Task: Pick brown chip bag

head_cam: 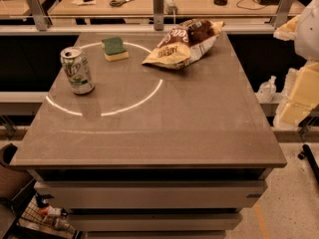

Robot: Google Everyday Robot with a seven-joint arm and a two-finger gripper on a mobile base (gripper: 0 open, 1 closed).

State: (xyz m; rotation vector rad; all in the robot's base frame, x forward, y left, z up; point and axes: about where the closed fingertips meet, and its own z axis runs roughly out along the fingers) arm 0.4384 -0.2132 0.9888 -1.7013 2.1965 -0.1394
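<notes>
The brown chip bag [183, 44] lies on its side at the far right of the grey table top [149, 128]. It is glossy tan and dark brown with white lettering and a wrinkled surface. Part of my arm [299, 91], white with cream-yellow covers, shows at the right edge of the view, beside the table and well to the right of the bag. My gripper itself is partly in view, and nothing touches the bag.
A green-and-white soda can [77, 69] stands upright at the far left. A green-and-yellow sponge [114, 49] lies at the back, left of the bag. A rail with metal posts [158, 6] runs behind the table. A small clear bottle [267, 88] sits to the right, below table level.
</notes>
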